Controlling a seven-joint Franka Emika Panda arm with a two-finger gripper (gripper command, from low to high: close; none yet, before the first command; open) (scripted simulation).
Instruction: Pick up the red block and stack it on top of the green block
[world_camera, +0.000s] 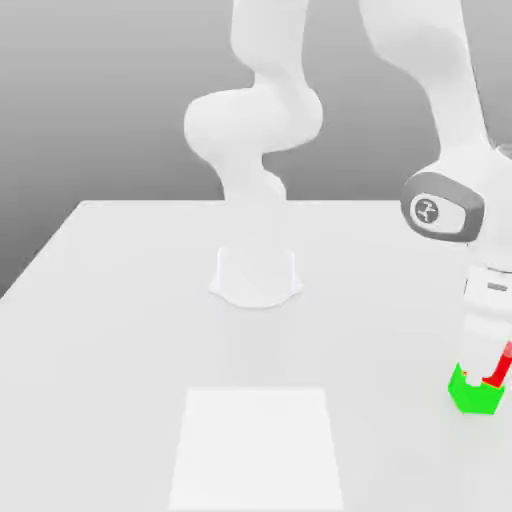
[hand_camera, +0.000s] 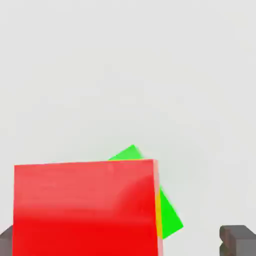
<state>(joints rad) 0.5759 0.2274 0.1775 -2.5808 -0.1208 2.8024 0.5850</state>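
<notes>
A plain white table (world_camera: 110, 330) carries everything here. Its top is smooth and bare-looking, with the far edge running straight across the exterior view. On its middle, toward the back, stands the round white base of the arm (world_camera: 256, 275). Nearer the front lies a flat, slightly brighter white rectangular patch (world_camera: 257, 448), flush with the surface. Close to the edge on the exterior view's right sits the green block (world_camera: 472, 392), resting directly on the tabletop, well apart from both the base and the patch.
</notes>
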